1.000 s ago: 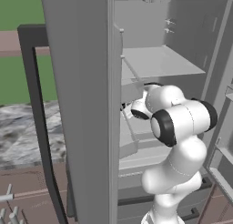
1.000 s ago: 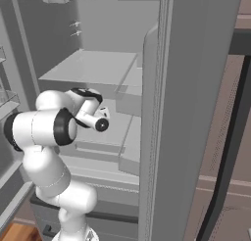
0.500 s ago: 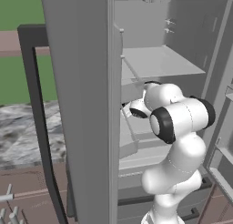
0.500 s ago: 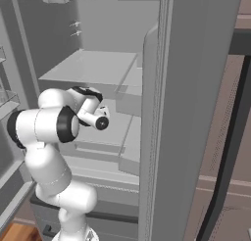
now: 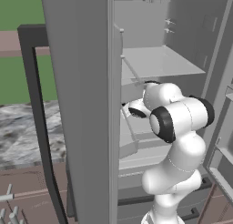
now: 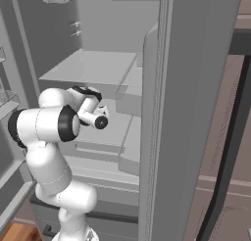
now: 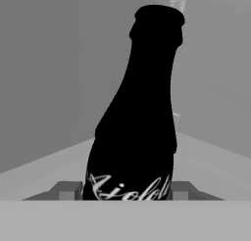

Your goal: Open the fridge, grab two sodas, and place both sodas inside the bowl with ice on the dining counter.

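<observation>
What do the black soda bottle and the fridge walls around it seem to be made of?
The near-black narrow-necked soda bottle looks like dark glass or plastic; uniformly black, with white script low down. The grey fridge interior walls look like matte plastic or painted metal; flat, with no reflections.

One soda bottle (image 7: 135,117), one fridge (image 5: 86,104)

Soda (image 7: 137,117) stands on shelf (image 7: 206,156) inside fridge (image 5: 86,104).

Flat even rendered light, soft faint shadows, no glare, slightly blurry
</observation>
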Tool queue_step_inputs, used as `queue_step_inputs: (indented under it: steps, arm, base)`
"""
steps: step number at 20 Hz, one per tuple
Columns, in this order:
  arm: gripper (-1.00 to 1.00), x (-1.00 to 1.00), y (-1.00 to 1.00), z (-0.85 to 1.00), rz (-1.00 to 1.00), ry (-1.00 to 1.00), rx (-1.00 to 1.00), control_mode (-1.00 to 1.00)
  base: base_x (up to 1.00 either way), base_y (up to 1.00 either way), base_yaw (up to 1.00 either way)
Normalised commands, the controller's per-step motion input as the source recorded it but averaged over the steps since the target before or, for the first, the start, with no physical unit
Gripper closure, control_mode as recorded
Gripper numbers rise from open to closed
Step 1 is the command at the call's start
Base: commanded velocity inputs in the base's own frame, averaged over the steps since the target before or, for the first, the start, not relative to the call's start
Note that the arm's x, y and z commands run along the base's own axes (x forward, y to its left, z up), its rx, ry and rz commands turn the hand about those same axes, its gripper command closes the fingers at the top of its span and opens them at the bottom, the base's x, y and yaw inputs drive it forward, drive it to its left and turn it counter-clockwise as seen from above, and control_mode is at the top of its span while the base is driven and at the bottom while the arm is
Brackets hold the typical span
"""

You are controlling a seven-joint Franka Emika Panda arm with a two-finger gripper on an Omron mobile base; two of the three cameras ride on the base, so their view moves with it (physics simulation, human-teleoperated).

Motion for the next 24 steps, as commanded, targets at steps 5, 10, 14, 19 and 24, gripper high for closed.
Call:
queue_step_inputs:
  steps: [5,10,14,19,24]
  arm:
    - [1.0,0.0,0.0,-0.07,0.0,0.0,-0.01,-1.0]
    - [1.0,-0.02,0.0,-0.14,0.0,0.0,0.0,-1.0]
    - [1.0,-0.56,-0.14,-0.15,0.0,-0.07,0.0,-1.0]
    - [1.0,-0.76,-0.26,0.22,-0.06,-0.04,0.0,-1.0]
    - [1.0,-0.73,-0.41,0.48,-0.04,-0.02,0.0,-1.0]
  base:
    - [0.0,0.0,0.0]
    - [0.0,0.0,0.0]
    - [0.0,0.0,0.0]
    - [0.0,0.0,0.0]
    - [0.0,0.0,0.0]
